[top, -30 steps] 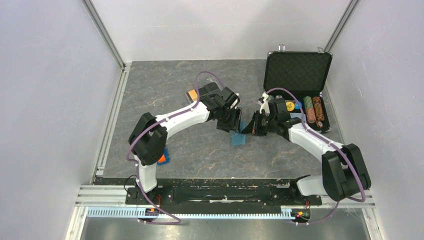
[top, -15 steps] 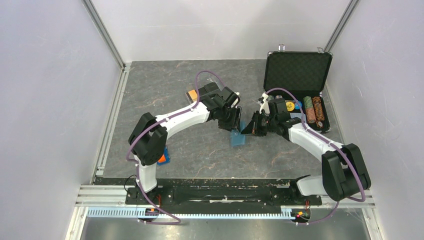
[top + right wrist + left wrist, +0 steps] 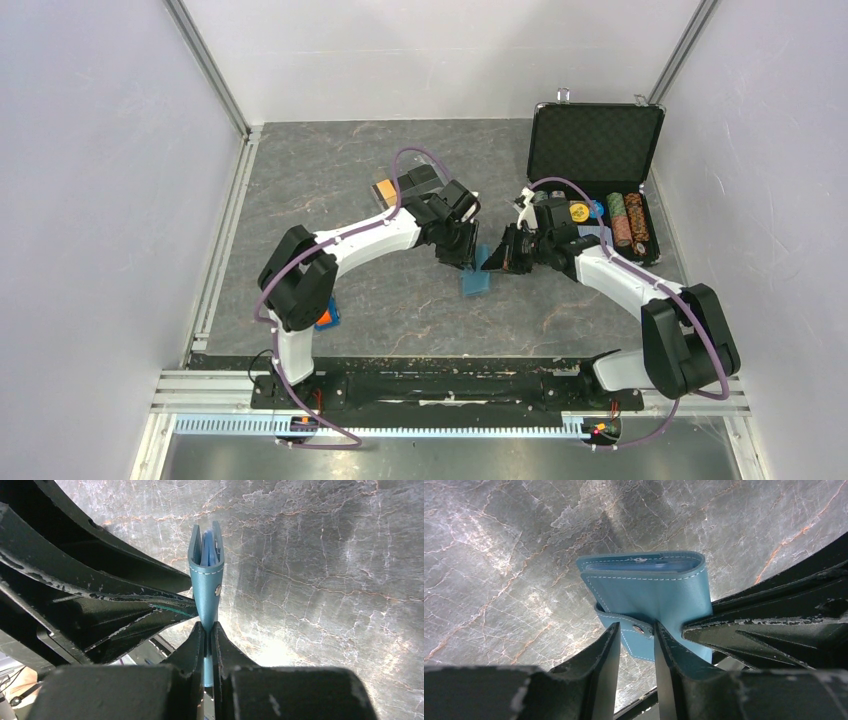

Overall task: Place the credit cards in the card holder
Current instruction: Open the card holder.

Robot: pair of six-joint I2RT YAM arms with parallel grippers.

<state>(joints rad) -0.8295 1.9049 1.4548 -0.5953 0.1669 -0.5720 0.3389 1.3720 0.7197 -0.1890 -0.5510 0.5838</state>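
Card holder (image 3: 205, 575) pinched tight in right hand (image 3: 209, 630), above tabletop (image 3: 499, 555) — snap tab (image 3: 636, 647) between fingers of left hand (image 3: 637, 629), spread apart.

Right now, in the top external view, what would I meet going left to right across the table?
Orange-and-blue block → orange flat card → teal-blue folded card holder → open black chip case.

No legible txt, brand, nr or sign in any view: card holder (image 3: 649, 590) looks plain, & markings on the chips (image 3: 625, 218) in the case (image 3: 596, 140) are too small to read.
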